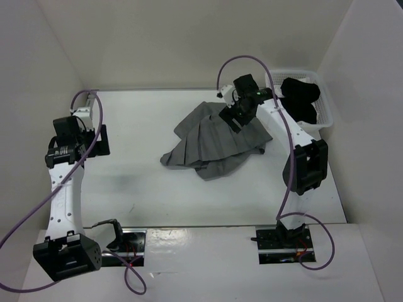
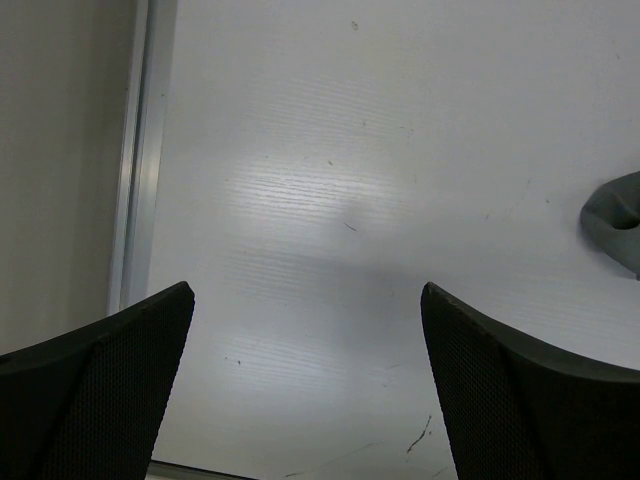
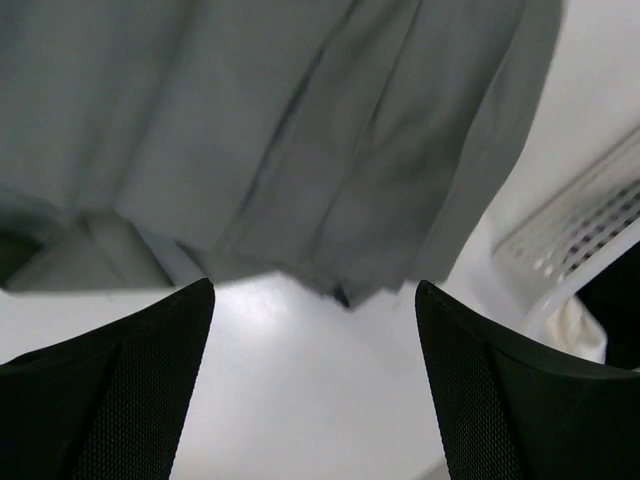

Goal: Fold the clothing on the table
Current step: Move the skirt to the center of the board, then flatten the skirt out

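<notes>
- the skirt (image 1: 211, 141) lies bunched right of centre on the counter (image 1: 138, 189), pleats fanned out and a lower layer poking out at its near edge; it is not yet folded flat.
- the right tool (image 3: 312, 320) hangs over the skirt's far right part, released: its fingers stand wide apart with nothing between them, and the hem shows just beyond.
- the left tool (image 2: 305, 320) is also spread wide and empty, over bare counter well apart from the cloth; only a grey tip of the skirt shows at the edge of its view.
- risk: the layers overlap, so a pinch here could catch two or more thicknesses and drag the whole heap instead of turning one edge.
- risk: the counter looks smooth, so the soft fabric may slide rather than crease, most of all with no second hold to pin it.
- risk: the basket (image 1: 326, 116) with the black garment (image 1: 301, 97) sits near the right arm; a wide swing could knock it or snag it.
- surface: white, matte, faintly scuffed, with a metal strip (image 2: 140, 150) along its left edge.
- room: plain white walls (image 1: 189, 38) close in on three sides, under soft even light.
</notes>
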{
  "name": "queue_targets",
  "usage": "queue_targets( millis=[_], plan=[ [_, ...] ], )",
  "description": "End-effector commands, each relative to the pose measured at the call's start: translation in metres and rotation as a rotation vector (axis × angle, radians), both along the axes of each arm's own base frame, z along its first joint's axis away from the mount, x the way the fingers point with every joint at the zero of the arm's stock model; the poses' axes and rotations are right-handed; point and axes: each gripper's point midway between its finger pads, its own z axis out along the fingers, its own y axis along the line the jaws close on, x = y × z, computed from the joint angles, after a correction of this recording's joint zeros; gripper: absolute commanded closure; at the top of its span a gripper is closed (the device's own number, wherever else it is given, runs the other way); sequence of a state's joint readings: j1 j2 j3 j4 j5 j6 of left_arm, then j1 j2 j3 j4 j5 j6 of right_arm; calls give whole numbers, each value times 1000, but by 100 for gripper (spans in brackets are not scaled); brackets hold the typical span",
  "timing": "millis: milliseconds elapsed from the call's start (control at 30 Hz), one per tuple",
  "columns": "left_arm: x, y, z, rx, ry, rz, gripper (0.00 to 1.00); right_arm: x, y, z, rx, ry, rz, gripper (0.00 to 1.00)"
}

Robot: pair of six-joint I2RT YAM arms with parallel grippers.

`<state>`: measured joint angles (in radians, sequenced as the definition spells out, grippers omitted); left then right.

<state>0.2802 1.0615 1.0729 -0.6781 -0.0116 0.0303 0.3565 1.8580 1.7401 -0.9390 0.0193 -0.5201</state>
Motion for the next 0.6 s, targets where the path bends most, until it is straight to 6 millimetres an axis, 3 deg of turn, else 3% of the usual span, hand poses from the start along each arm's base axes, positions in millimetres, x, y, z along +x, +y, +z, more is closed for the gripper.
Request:
queue_targets(
  millis=[0, 33, 67, 133, 200, 367, 533, 567],
  plan=[
    [-7, 1, 6, -22, -32, -20, 0, 47, 36, 51, 240, -211, -23, 14],
    [-9, 3, 9, -18, -42, -11, 0, 51, 41, 47, 257, -203, -26, 14],
    [-9, 4, 9, -26, -45, -12, 0, 56, 46, 27, 260, -159, -31, 14],
    [-11, 6, 12, -29, -57, -5, 0, 64, 59, 18, 311, -126, -26, 14],
    [-13, 9, 14, -25, -66, 10, 0, 71, 75, -9, 353, -46, -19, 14],
    [-19, 17, 9, -39, -63, 33, 0, 71, 109, -70, 389, 105, 8, 14],
    [-22, 21, 12, -41, -74, 46, 0, 79, 112, -97, 327, 81, -11, 14],
    [-22, 21, 12, -41, -74, 46, 0, 83, 112, -96, 325, 65, -26, 27]
  ],
)
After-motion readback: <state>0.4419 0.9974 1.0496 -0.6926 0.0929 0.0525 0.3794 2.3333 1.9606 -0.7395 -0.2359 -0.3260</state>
